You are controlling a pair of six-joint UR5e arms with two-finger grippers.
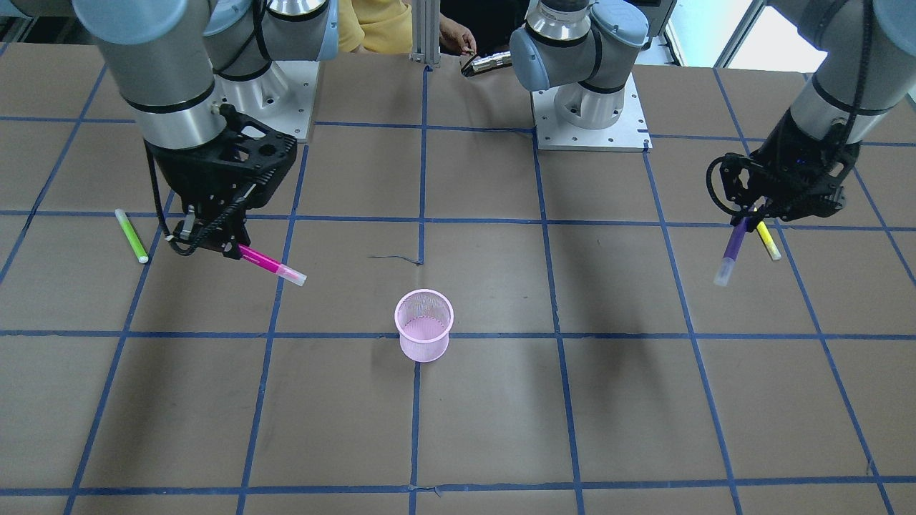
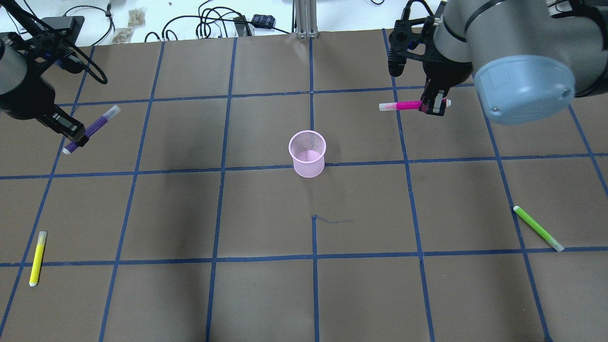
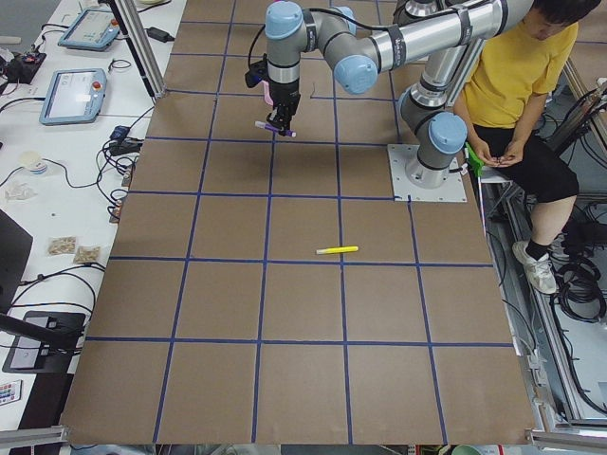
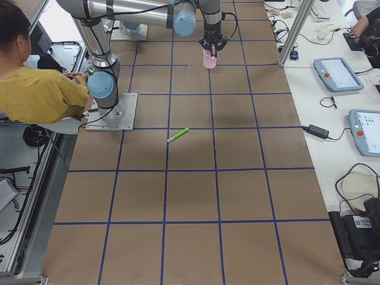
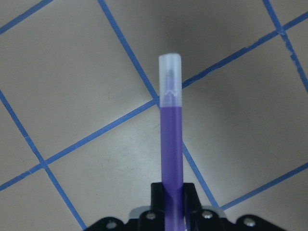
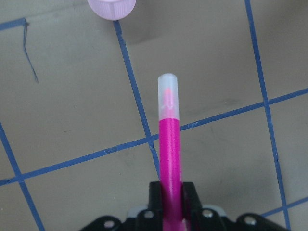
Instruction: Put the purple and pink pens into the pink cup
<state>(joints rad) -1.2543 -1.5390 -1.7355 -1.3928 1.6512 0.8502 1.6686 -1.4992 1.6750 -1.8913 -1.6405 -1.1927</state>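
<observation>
The pink mesh cup point(image 2: 308, 154) stands upright and empty at the table's middle; it also shows in the front view point(image 1: 424, 325). My left gripper point(image 2: 76, 135) is shut on the purple pen point(image 2: 92, 126), held above the table far to the cup's left, clear cap pointing outward point(image 5: 171, 139). My right gripper point(image 2: 433, 105) is shut on the pink pen point(image 2: 403, 106), held roughly level above the table to the cup's right, its capped end towards the cup. In the right wrist view the pink pen point(image 6: 169, 139) points to the right of the cup.
A yellow pen point(image 2: 37, 258) lies on the table at the near left. A green pen point(image 2: 538, 228) lies at the near right. The two arm bases point(image 1: 590, 107) stand at the robot's edge. A person in a yellow shirt point(image 3: 517, 66) sits behind the bases.
</observation>
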